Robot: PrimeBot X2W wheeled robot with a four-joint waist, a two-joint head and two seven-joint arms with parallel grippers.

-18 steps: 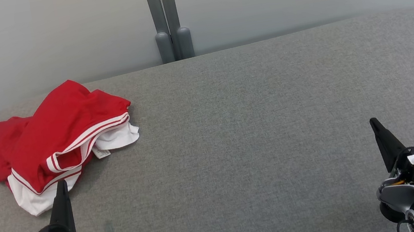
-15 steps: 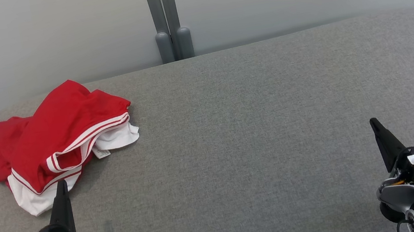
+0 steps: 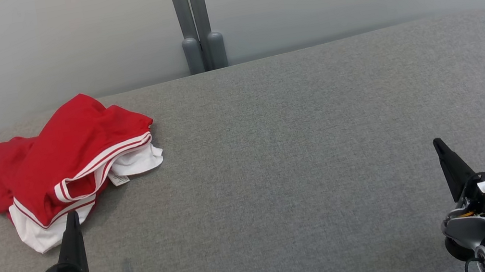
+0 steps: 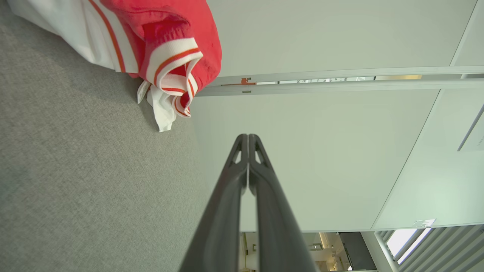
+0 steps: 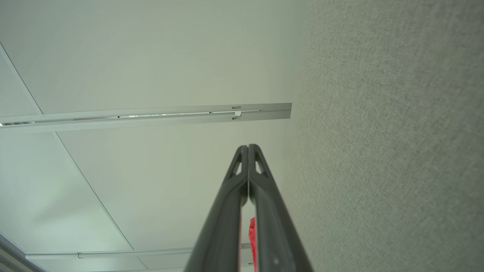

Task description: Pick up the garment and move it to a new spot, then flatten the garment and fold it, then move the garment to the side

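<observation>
— Two claws, both clenched on nothing, at the grey bench (image 3: pixel 302 146): our left gripper (image 3: pixel 72 222) at its near-left edge, our right gripper (image 3: pixel 440 147) at its near-right.
— And the garment (image 3: pixel 65 154)?
— Bunched, red with white trim, on the bench's far-left corner, not yet lifted. We fear a pinch through one loose layer: the heap would unravel and trail off the bench's left edge. We'd also risk snagging the bench's fabric if we dive with tips closed.
</observation>
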